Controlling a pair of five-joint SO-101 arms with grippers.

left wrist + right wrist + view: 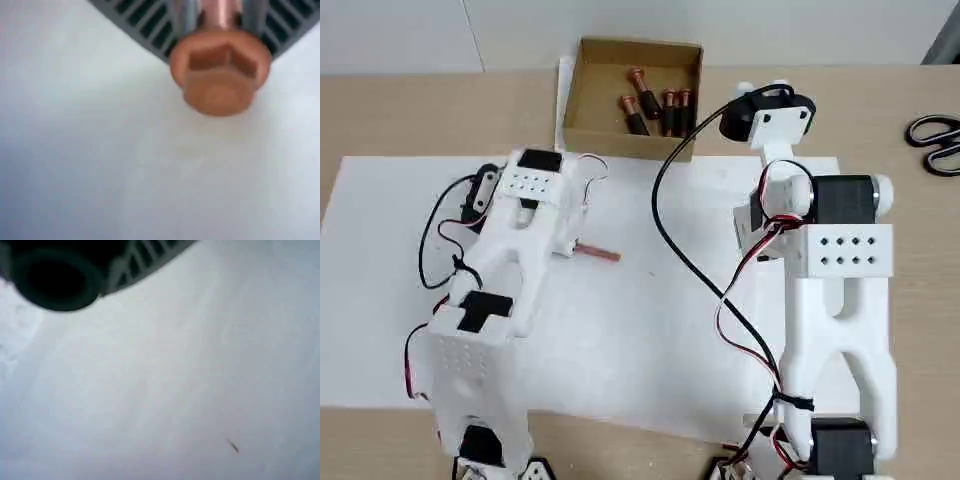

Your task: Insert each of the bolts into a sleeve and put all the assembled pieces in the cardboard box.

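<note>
Over the paper sheet (640, 340), left fingers (140, 20) clamp the bolt (220, 75), shaft aimed toward the sleeve (57, 282) pinched by right fingers (145, 260).

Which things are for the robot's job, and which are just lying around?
For the job: bolt, black sleeve, cardboard box, finished pieces inside it.
Just lying about: scissors, white paper sheet.

Copper-orange bolt (220, 75), black sleeve (57, 282), grey ribbed fingers (135, 15), brown cardboard box (620, 145), white paper (620, 330), tan table (420, 100), black scissors (932, 140).
</note>
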